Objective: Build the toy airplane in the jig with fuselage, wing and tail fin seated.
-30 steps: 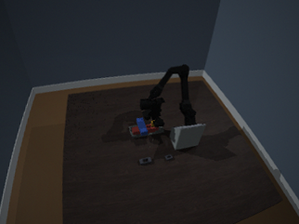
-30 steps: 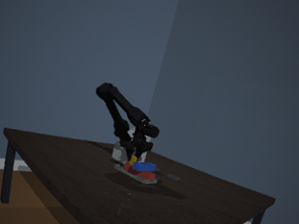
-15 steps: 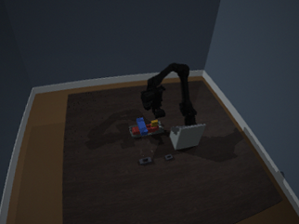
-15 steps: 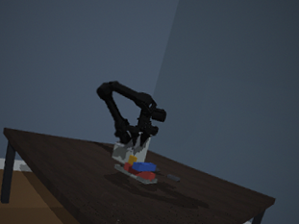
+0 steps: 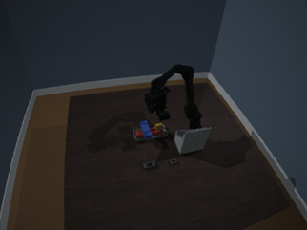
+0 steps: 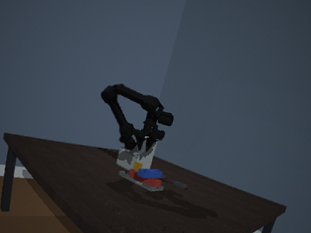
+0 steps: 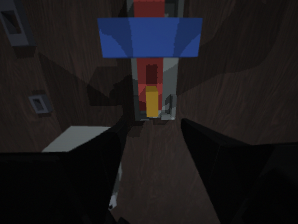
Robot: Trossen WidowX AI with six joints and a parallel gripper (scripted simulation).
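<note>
The red fuselage (image 7: 151, 75) (image 5: 152, 133) (image 6: 152, 181) lies in the grey jig cradle (image 7: 170, 75) (image 5: 138, 138) (image 6: 147, 186). The blue wing (image 7: 150, 38) (image 5: 145, 128) (image 6: 150, 173) sits across its top. The yellow tail fin (image 7: 152, 101) (image 5: 159, 124) (image 6: 137, 165) stands on the fuselage near its tail end. My gripper (image 7: 152, 145) (image 5: 160, 114) (image 6: 145, 143) is open and empty, raised above and behind the tail fin, touching nothing.
A white open box (image 5: 193, 138) (image 6: 128, 158) (image 7: 75, 138) stands beside the jig, near the arm's base. Two small dark holders (image 5: 149, 164) (image 5: 173, 161) (image 7: 40, 103) lie on the dark table (image 5: 106, 193) (image 6: 79, 183) in front of the jig.
</note>
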